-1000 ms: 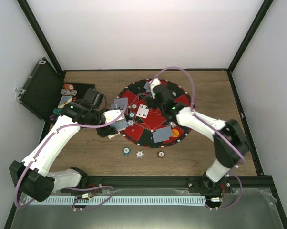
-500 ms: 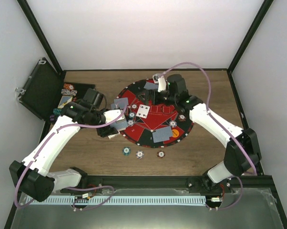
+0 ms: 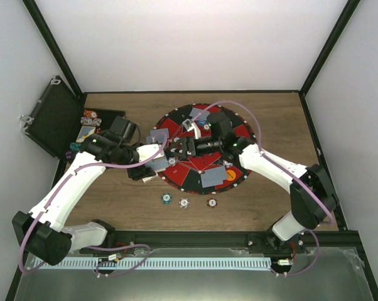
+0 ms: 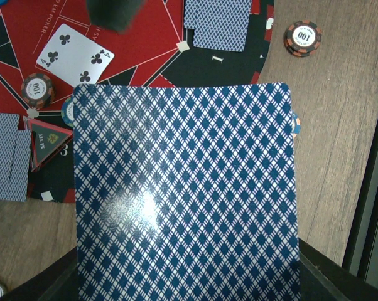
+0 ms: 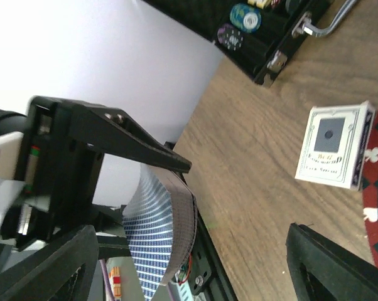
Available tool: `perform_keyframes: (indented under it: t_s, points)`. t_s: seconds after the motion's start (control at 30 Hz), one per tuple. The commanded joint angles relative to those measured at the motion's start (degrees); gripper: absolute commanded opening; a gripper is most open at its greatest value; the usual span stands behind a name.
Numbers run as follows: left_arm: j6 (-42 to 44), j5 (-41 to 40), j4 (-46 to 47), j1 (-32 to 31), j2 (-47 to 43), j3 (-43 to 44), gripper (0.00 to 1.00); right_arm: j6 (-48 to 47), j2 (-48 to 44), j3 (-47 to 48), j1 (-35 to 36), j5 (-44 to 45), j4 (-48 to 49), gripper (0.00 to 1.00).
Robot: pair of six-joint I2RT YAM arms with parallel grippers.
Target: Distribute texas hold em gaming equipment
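Observation:
My left gripper (image 3: 152, 158) is shut on a deck of blue-backed playing cards (image 4: 186, 194), held just off the left edge of the mat. The deck fills the left wrist view and hides that gripper's fingers. My right gripper (image 3: 176, 148) reaches left across the mat toward the deck. Its jaws stand open, and the bowed deck (image 5: 167, 232) lies between its left fingertip (image 5: 51, 266) and its right one. A face-up clubs card (image 4: 76, 55), face-down cards (image 4: 217, 24) and poker chips (image 4: 37, 89) lie on the mat. Three chips (image 3: 184, 203) sit on the wood in front of it.
The round red-and-black mat (image 3: 195, 182) lies mid-table. An open black case (image 3: 51, 116) with chips in its slots (image 5: 245, 15) stands at the far left. A white card box (image 5: 333, 147) lies on the wood by the mat's edge.
The right arm swung from the far side of the mat to the left, up to the deck in the left gripper, and its jaws have narrowed slightly. The left arm has not moved.

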Motion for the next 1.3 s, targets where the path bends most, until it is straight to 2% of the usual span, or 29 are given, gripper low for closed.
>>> perform_keyframes:
  t_s: [0.0, 0.53, 0.9, 1.27]
  points:
    - [0.83, 1.24, 0.5, -0.04, -0.39, 1.23, 0.11, 2.22, 2.56, 1.62, 2.3, -3.25, 1.83, 0.83]
    - [0.83, 1.19, 0.34, -0.06, -0.11, 1.54, 0.11, 8.67, 11.67, 4.66, 7.29, -8.37, 11.23, 0.79]
    - [0.89, 1.47, 0.0, -0.06, -0.52, 1.63, 0.11, 10.18, 15.63, 6.93, 6.22, -7.05, 8.22, 0.7]
    - [1.03, 1.02, -0.01, -0.06, -0.7, 1.69, 0.11, 8.66, 13.18, 3.54, 2.78, -5.33, 3.65, 0.59]
